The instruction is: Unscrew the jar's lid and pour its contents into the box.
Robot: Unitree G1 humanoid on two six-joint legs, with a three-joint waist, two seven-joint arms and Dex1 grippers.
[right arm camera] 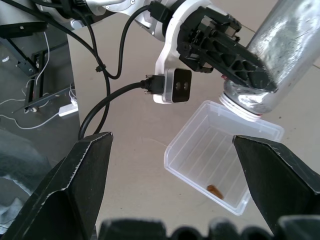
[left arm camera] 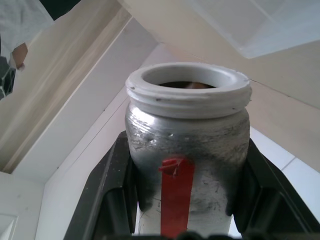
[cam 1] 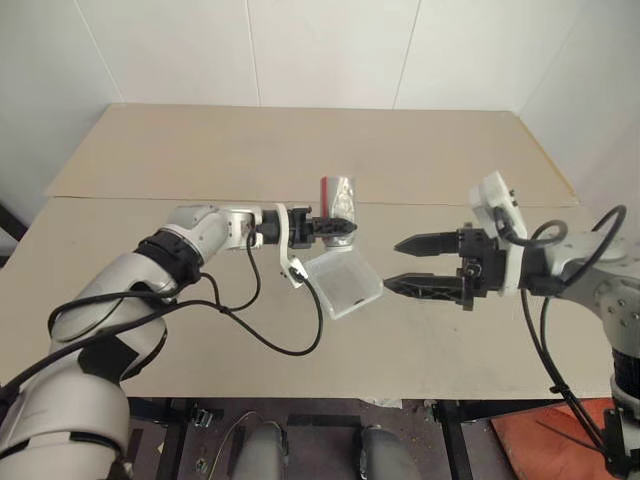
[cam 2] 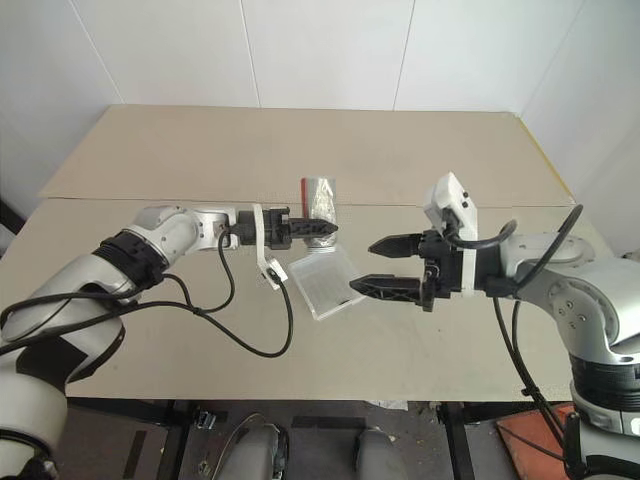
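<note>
Count on inspection: one jar (right arm camera: 287, 47), uncapped, clamped between the jaws of the left gripper (cam 1: 335, 226). One box (right arm camera: 222, 155), lying below the jar's mouth and just left of the wide-spread jaws of the right gripper (cam 1: 415, 263). One small brown bit (right arm camera: 216, 189) visible inside the box. Two grippers in total. One table (cam 1: 300, 150) beneath all.

The beige table (cam 1: 200, 340) carries 1 translucent box (cam 1: 343, 281) near its middle.

Jar (left arm camera: 187, 145) silver-grey, red strip — box (right arm camera: 220, 162) translucent white — bit (right arm camera: 216, 189) brown.
</note>
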